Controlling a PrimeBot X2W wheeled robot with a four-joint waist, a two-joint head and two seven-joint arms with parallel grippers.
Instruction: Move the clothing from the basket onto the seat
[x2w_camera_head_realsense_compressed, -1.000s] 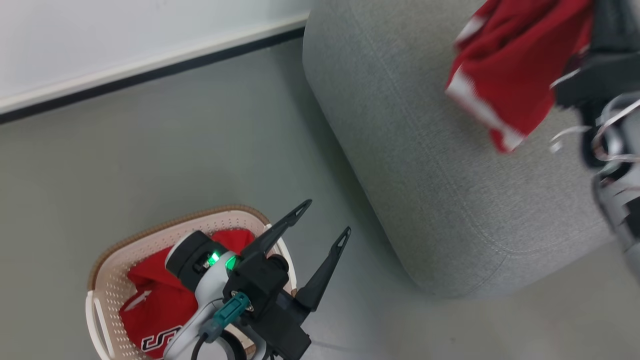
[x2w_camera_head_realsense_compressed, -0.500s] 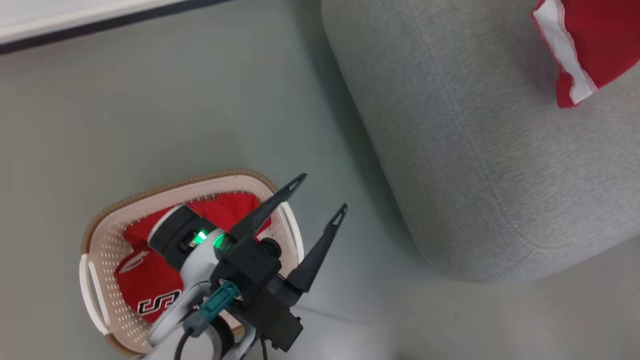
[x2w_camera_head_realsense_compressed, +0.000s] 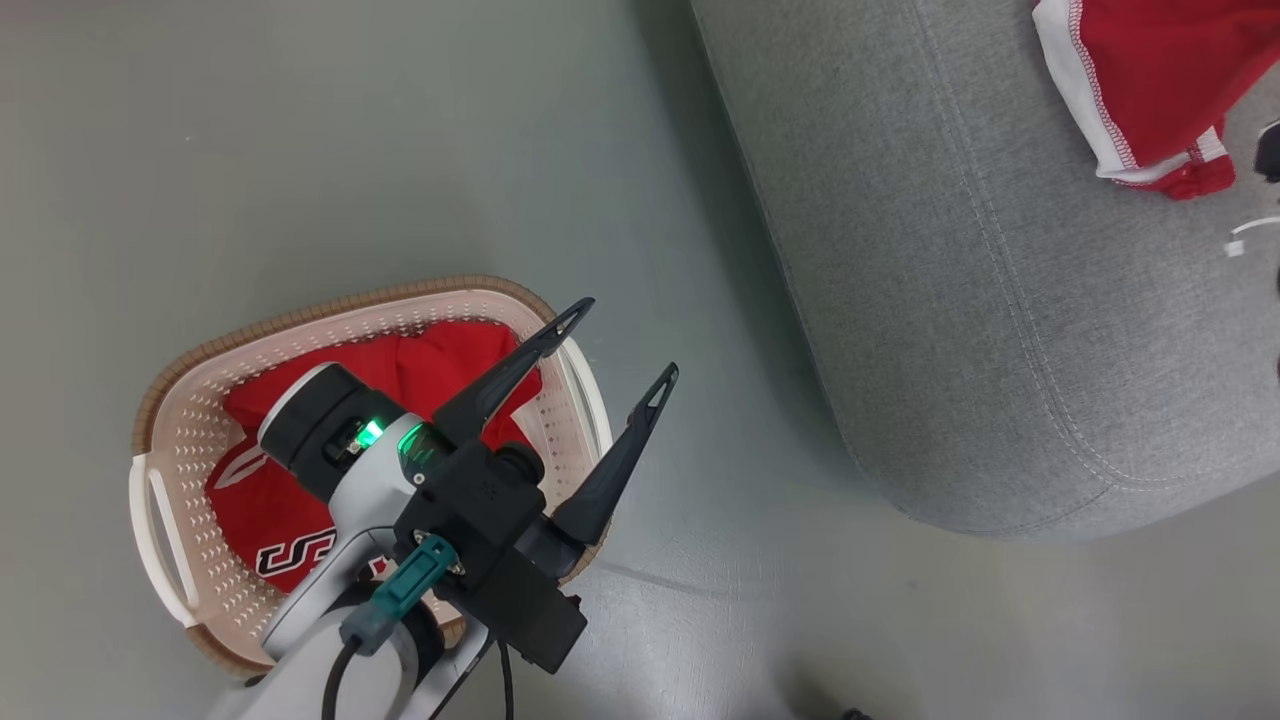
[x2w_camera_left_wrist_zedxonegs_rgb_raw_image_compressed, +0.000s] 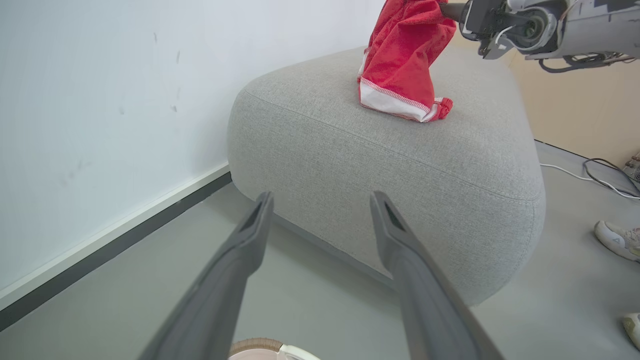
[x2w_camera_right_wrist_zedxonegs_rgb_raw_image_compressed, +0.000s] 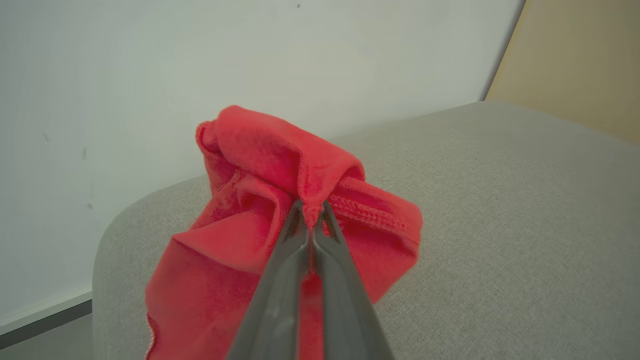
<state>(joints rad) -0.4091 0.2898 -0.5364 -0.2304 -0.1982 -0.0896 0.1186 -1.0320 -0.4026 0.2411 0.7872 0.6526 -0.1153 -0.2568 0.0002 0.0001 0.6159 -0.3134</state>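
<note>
Sofa (x2w_camera_head_realsense_compressed: 950, 300): grey, standing on the floor.
Basket (x2w_camera_head_realsense_compressed: 185, 440): on the floor near the sofa's corner, apart from it.
Red garment (x2w_camera_left_wrist_zedxonegs_rgb_raw_image_compressed: 400, 60): white-trimmed hem resting on the sofa top, well in from that corner.
Red jersey (x2w_camera_head_realsense_compressed: 290, 510): crumpled inside the basket.
Left gripper (x2w_camera_head_realsense_compressed: 624, 340): released, empty, above the basket's sofa-side rim.
Right gripper (x2w_camera_right_wrist_zedxonegs_rgb_raw_image_compressed: 311, 210): clenched on the red garment's top fold.

Red white-trimmed clothing (x2w_camera_head_realsense_compressed: 1160, 80), grey woven seat (x2w_camera_head_realsense_compressed: 950, 300), cream perforated basket (x2w_camera_head_realsense_compressed: 190, 440) (brown-rimmed)
</note>
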